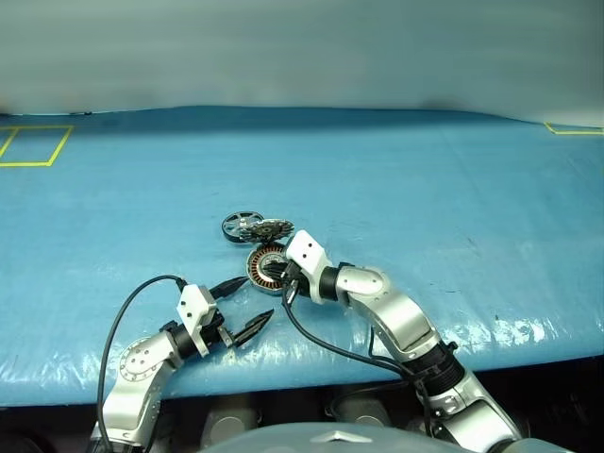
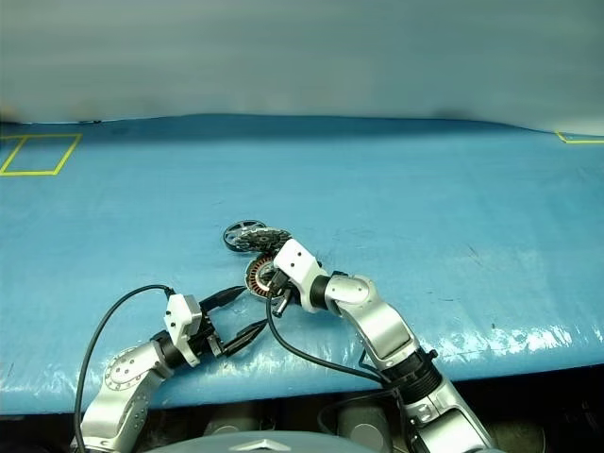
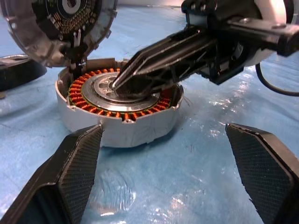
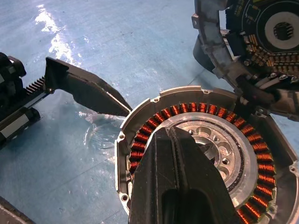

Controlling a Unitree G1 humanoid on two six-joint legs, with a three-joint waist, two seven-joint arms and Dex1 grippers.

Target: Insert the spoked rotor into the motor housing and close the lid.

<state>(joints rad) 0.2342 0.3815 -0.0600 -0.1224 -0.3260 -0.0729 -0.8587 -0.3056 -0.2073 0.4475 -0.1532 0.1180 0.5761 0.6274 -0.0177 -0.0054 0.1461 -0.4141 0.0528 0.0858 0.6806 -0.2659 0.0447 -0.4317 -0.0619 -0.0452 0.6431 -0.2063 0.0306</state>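
Motor housing (image 3: 119,112) sitting on the blue surface (image 1: 425,189), lid (image 3: 60,28) flipped up, spoked rotor (image 1: 240,226) just behind. Right fingers (image 3: 140,74) pinched together over the hub, left fingers (image 3: 74,163) spread wide nearby.

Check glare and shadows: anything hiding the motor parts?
Right wrist view: white glare on the blue table cover; copper windings in the motor housing read clearly.
Left wrist view: right gripper, shut, shades the housing centre.
Left eye view: lid small, detail unreadable.
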